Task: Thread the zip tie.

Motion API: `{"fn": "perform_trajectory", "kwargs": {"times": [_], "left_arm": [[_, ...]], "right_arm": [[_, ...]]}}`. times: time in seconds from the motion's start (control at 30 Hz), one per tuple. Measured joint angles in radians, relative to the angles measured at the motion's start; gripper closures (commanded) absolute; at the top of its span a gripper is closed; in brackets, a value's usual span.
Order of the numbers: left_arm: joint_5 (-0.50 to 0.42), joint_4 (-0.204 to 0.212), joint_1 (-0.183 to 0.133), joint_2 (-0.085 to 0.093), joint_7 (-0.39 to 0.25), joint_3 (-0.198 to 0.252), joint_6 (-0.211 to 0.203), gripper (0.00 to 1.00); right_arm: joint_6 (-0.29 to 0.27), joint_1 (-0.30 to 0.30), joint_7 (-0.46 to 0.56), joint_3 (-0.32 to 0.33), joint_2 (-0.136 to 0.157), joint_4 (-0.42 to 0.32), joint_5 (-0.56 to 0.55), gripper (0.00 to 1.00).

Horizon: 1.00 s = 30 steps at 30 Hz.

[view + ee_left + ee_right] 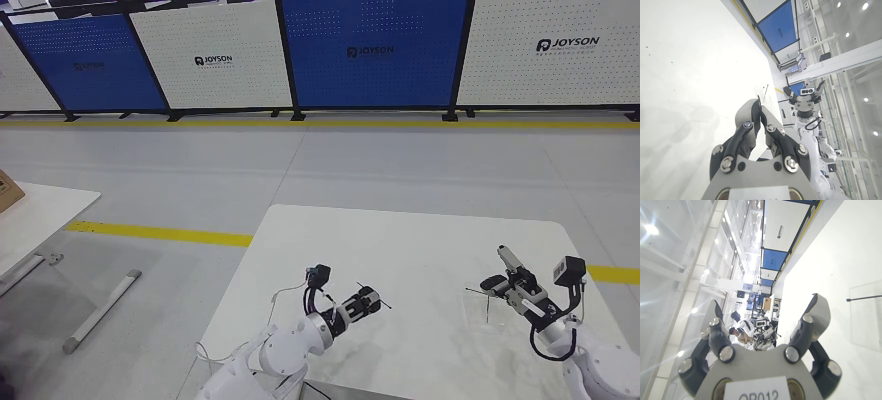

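The left hand (760, 106) is pinching a black zip tie (383, 301) between fingertips that are pressing fully together. It is gripping the strap somewhere along its length, so a thin end is sticking out on either side in the top view. It is holding the strap clear of the white counter (420, 240), near the front edge. That probably leaves the tail and the head free to be brought round to each other, though which end is which is too fine to make out.

The right hand (766, 304) is hanging well apart from the left one, over the counter's other side. Its fingers are spreading wide and closing on nothing. It is sitting just beside a clear plate (865, 323) lying flat on the counter, and a second zip tie (863, 298) is resting straight along that plate, its small head pointing toward the counter's middle. The open, empty right hand looks ready either to pick up that spare strap or to meet the one the left is offering (the pictures are not settling which).
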Motion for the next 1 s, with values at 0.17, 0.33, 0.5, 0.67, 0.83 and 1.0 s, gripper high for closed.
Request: {"fn": "perform_trajectory", "kwargs": {"times": [0.17,0.33,0.5,0.67,0.83,1.0], "left_arm": [[-0.124,-0.012,0.014,0.000,0.045,-0.071,-0.026,1.00],[-0.215,-0.059,0.028,0.000,0.101,-0.138,-0.031,1.00],[-0.288,-0.119,0.034,0.001,0.082,-0.177,-0.026,1.00],[-0.289,-0.120,0.035,0.001,0.081,-0.177,-0.024,1.00],[-0.289,-0.120,0.035,0.001,0.081,-0.177,-0.025,1.00],[-0.289,-0.123,0.028,-0.001,0.093,-0.179,-0.029,1.00]], "right_arm": [[0.000,0.000,0.000,0.000,0.000,0.000,0.000,0.00],[0.000,0.000,0.000,0.000,0.000,0.000,0.000,0.00],[0.000,0.000,0.000,0.000,0.000,0.000,0.000,0.00],[0.000,0.000,0.000,0.000,0.000,0.000,0.000,0.00],[0.000,0.000,0.000,0.000,0.000,0.000,0.000,0.00],[0.000,0.000,0.000,0.000,0.000,0.000,0.000,0.00]]}}
